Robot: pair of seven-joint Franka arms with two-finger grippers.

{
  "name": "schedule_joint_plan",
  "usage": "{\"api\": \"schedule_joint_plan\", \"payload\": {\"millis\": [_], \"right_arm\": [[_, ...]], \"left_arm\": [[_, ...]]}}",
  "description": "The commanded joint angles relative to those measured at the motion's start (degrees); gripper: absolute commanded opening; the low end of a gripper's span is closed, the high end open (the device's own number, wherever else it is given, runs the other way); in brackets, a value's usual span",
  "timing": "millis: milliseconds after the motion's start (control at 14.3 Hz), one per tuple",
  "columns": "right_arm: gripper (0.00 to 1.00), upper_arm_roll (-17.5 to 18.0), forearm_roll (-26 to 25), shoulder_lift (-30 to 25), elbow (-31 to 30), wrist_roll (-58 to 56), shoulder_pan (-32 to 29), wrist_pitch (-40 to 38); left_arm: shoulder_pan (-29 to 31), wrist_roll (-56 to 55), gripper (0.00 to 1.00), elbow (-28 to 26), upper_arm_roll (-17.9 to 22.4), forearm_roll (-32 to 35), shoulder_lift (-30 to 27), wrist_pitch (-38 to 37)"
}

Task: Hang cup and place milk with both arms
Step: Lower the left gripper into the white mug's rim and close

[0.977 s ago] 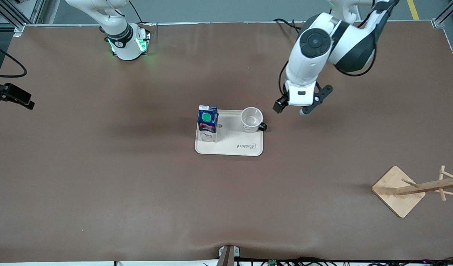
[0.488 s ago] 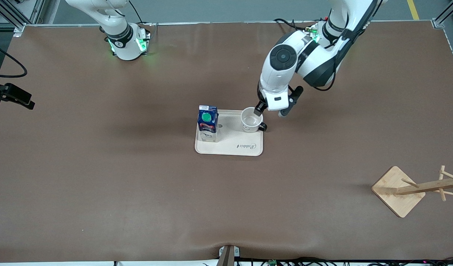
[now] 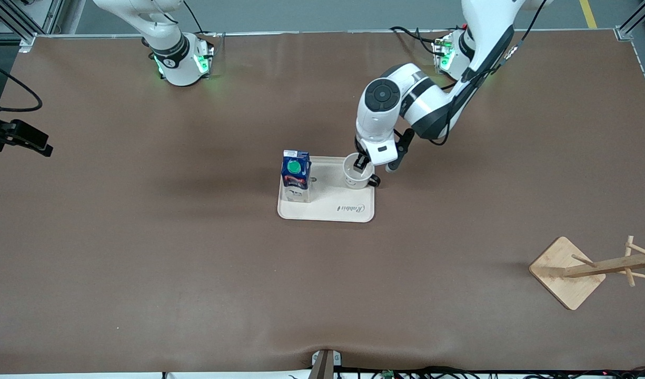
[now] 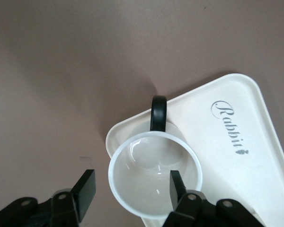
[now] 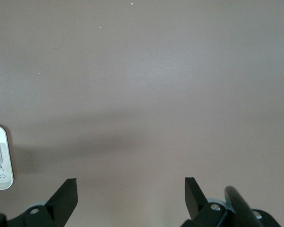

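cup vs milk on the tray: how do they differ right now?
The cup is white, round and open-topped; the milk is a taller dark-blue box closed by a green cap. The cup sits toward the left arm's end of the tray, the milk toward the right arm's. The left end effector straddles the cup's rim, one finger inside, not closed on it; nothing is at the milk. Both stand upright on the tray.

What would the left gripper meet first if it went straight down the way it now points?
Probably the cup's rim: the left gripper straddles one wall, one finger inside, the other outside. Below that lies the tray.
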Motion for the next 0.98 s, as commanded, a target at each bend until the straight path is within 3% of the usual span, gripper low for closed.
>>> {"api": "schedule_joint_plan", "payload": {"millis": [0, 349, 558, 698, 907], "right_arm": [[1.00, 0.16, 0.88, 0.51, 0.75, 0.13, -0.14, -0.74], [1.00, 0.34, 0.88, 1.57, 0.66, -0.39, 0.47, -0.83], [1.00, 0.34, 0.45, 1.65, 0.74, -0.40, 2.23, -0.74], [1.00, 0.34, 0.88, 4.80, 0.39, -0.40, 3.28, -1.08], [1.00, 0.34, 0.79, 5.34, 0.22, -0.40, 5.04, -2.32]], "left_arm": [[-1.41, -7.84, 0.70, 0.52, -0.07, 5.51, 3.03, 1.45], [-2.38, -10.14, 0.64, 0.52, -0.16, 6.85, 5.76, 1.62], [-2.82, -10.76, 0.44, 0.61, -0.16, 6.85, 5.85, 1.97], [-2.91, -10.76, 0.31, 0.78, -0.16, 6.85, 6.29, 1.97], [-2.91, -10.76, 0.18, 1.05, -0.16, 6.94, 6.38, 2.06]]}}
